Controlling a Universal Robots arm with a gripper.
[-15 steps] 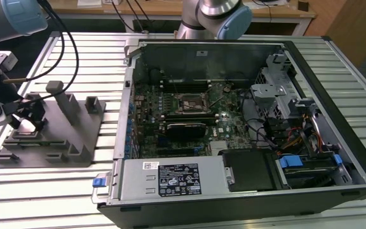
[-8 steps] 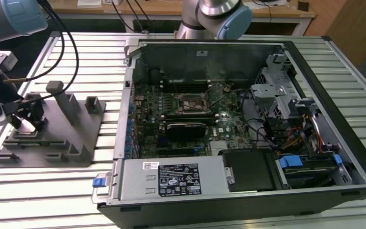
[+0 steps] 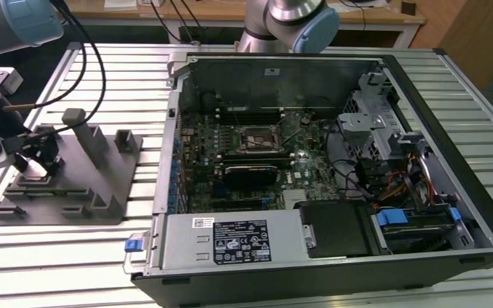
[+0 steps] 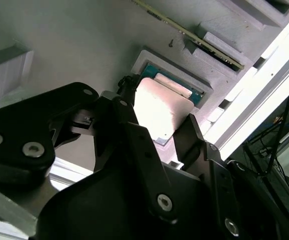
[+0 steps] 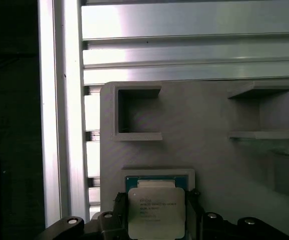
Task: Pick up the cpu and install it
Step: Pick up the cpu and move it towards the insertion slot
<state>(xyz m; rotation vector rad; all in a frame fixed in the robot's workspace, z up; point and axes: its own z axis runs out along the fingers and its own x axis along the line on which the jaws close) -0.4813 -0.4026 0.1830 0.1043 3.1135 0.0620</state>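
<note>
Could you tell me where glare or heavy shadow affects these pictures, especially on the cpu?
Second wrist view: glare washes the cpu white, and the table slats are blown out too. First wrist view: the cpu is evenly lit, while the area beyond the table slats is dark. Exterior view: even light.

The ribbed metal counter (image 3: 49, 269) carries two things. A grey fixture plate (image 3: 113, 186) lies toward the exterior view's left. An open computer case (image 3: 272, 77) lies beside it, toward the right.
</note>
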